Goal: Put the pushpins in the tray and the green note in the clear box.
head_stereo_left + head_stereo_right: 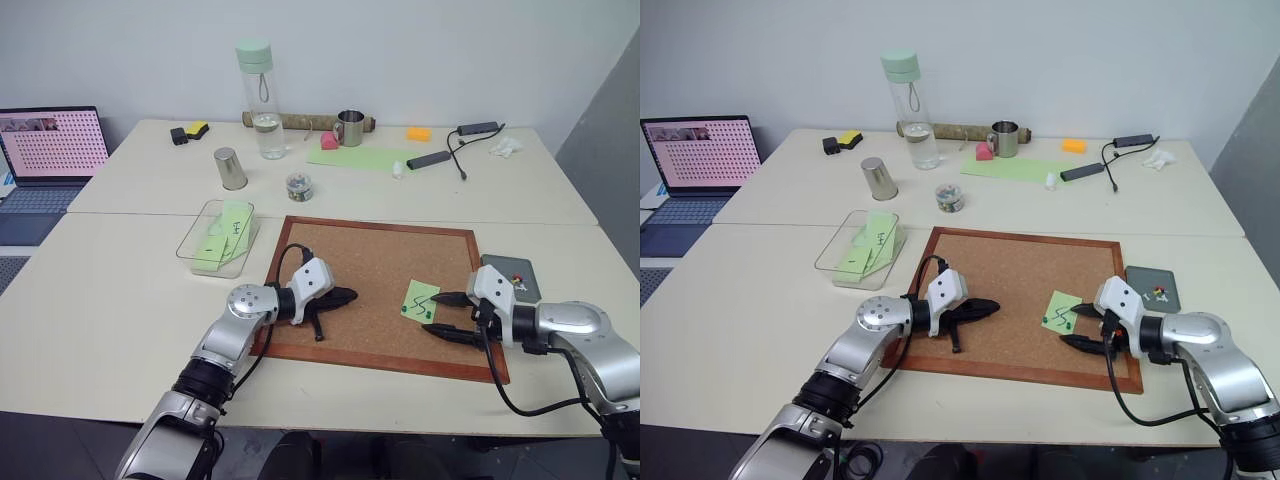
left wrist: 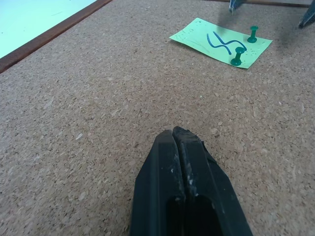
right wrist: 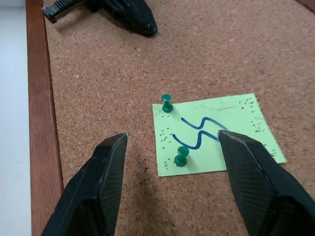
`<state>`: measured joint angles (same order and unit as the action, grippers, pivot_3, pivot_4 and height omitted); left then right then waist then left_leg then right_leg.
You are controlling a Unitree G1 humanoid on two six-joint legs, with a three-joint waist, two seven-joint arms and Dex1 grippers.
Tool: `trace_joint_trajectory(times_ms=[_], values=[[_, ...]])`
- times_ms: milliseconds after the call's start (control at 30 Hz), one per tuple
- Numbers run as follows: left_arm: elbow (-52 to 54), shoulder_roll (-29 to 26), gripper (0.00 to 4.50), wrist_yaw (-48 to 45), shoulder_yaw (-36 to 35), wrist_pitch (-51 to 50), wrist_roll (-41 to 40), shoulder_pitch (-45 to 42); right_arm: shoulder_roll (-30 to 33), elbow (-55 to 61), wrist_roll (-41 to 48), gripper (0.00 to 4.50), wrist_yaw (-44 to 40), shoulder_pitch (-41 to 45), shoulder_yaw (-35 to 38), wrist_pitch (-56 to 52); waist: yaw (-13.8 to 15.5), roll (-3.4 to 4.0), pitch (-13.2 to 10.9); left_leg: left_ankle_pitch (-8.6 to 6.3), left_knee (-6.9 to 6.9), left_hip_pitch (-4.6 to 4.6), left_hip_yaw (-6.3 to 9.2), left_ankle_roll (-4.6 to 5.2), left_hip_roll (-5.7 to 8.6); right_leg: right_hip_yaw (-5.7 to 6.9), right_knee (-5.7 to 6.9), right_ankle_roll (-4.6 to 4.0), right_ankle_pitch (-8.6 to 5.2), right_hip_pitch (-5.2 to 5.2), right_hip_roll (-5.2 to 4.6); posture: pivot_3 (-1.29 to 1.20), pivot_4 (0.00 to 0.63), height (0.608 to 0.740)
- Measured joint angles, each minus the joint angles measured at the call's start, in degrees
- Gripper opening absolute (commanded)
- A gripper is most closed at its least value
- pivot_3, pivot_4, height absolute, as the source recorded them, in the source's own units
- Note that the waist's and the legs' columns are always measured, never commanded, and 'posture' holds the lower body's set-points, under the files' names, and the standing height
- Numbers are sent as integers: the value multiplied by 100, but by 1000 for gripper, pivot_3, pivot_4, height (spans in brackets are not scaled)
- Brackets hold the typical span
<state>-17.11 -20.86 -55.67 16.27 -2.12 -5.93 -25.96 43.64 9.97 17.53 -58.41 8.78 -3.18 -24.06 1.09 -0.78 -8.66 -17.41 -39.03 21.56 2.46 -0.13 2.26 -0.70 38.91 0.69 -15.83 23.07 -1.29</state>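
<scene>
Lying flat near the right front corner of the corkboard (image 1: 380, 262), the green note (image 1: 420, 299) is a small light-green square with a blue-black scrawl that reads as "55", its edges dotted with old pin holes. Two dark green pushpins (image 3: 181, 156) stand in it, one close to a corner and one along the neighbouring edge. The right gripper (image 1: 444, 314) hovers just at the note's right side, its fingers (image 3: 101, 182) spread wide and empty, pointing across the board toward the note so that the pins sit between the two tips in the wrist view. The forearm comes in low from the right over the board's wooden frame. The left gripper (image 1: 349, 296) rests low over the bare cork near the board's left front, pointing right toward the note but well apart from it, its fingers (image 2: 170, 172) pressed tight together with nothing between them. Just off the board's right edge on the worktop (image 1: 120, 290) lies the dark-grey tray (image 1: 510, 268), with a red pin and something small and green in it. Farther back on the left, the clear box (image 1: 195, 232) already contains light-green notes.
</scene>
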Motion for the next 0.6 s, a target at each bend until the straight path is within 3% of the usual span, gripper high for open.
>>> trace_joint_trajectory(times_ms=[67,167,600], values=[[23,-7,0,5,0,-1,2,13,-29,-140,-18,3063,-11,30,-23,46,-1,0,0,0,0,0,0,0,0,0,0,0,0,0,0,0,150,740],[62,-22,0,18,-1,-4,15,37,-82,-275,-54,2703,-22,60,-34,143,-1,0,0,0,1,0,0,0,0,-1,0,0,0,1,0,0,150,740],[110,-28,0,27,-1,-24,64,48,-258,-579,-57,86,-110,95,-55,367,-2,0,0,0,1,0,0,0,0,0,-1,0,0,1,0,0,150,740]])
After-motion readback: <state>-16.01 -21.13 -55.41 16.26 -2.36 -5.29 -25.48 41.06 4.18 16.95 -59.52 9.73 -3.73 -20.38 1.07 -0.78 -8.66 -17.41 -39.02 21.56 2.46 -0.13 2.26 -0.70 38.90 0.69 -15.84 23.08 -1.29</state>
